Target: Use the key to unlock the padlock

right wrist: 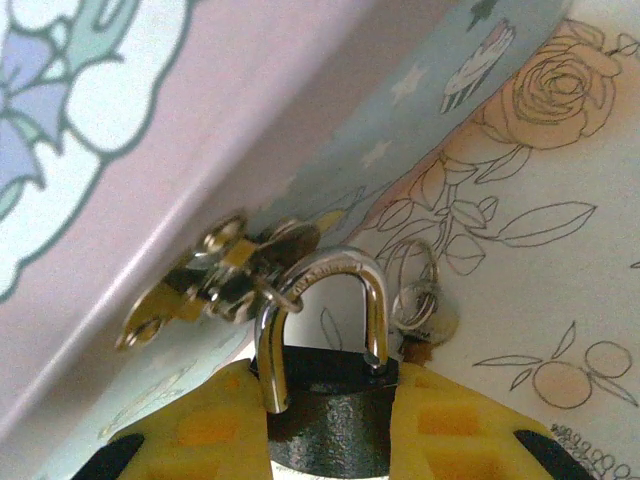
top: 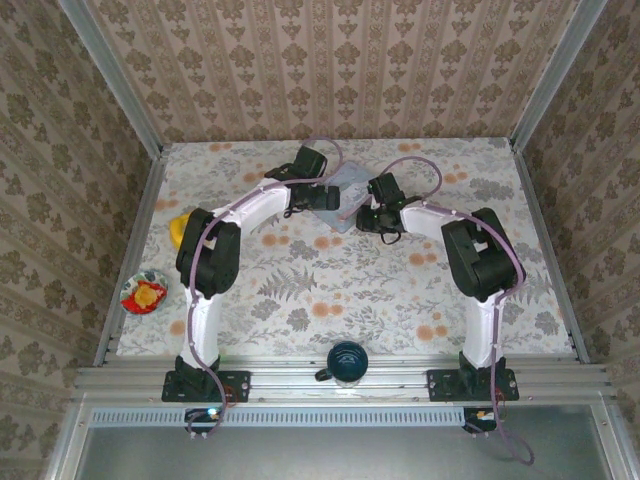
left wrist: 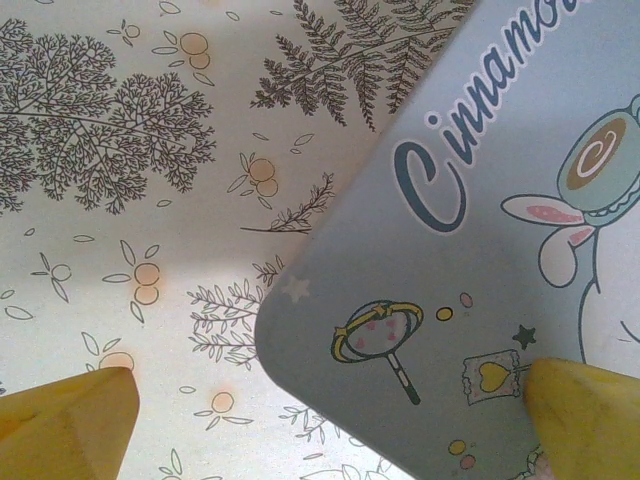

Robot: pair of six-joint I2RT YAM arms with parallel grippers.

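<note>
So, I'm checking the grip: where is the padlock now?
Right wrist view, bottom centre: the padlock sits clamped in the right pincer, its shackle looped through the latch on the tin.

- Pale blue cartoon tin (left wrist: 470,230) lies flat in the upper middle of the top view, with cursive lettering across its lid.
- Floral tablecloth (top: 300,290) lies beneath it.
- Dark teal mug (top: 347,362) stands at bottom centre.
- Yellow object (top: 177,230) sits at the cloth's left edge.
- Round red-and-white item (top: 144,293) lies just below the yellow object.
</note>
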